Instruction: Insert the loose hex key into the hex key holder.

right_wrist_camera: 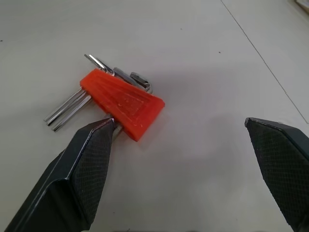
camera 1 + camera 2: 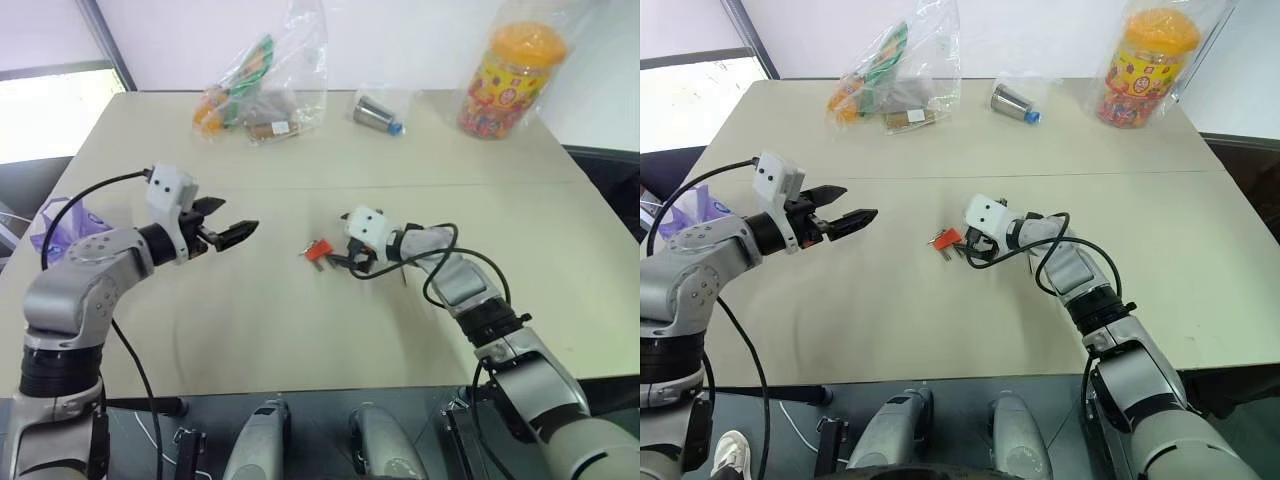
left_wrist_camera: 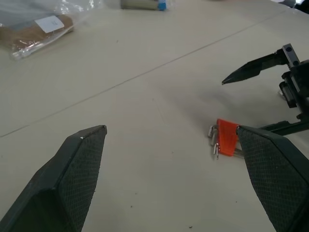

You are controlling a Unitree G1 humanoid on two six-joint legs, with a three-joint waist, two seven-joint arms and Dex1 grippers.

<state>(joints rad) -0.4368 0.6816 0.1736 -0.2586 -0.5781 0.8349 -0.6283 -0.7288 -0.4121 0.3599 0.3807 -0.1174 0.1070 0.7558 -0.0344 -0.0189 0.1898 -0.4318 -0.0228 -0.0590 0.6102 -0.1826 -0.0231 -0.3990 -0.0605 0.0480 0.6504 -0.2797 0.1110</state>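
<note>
Starting out: we have both claws wide open and empty, right claw (image 2: pixel 352 262) low beside the hex key holder (image 2: pixel 318 249) on the worktop (image 2: pixel 300 330), left claw (image 2: pixel 225 222) well apart; loose hex key unlocated, nothing inserted.

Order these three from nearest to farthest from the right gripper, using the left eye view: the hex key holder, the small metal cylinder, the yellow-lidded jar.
1. hex key holder: just beside the right gripper, toward the robot's left.
2. small metal cylinder: at the table's far edge, middle.
3. yellow-lidded jar: far right corner.
</note>
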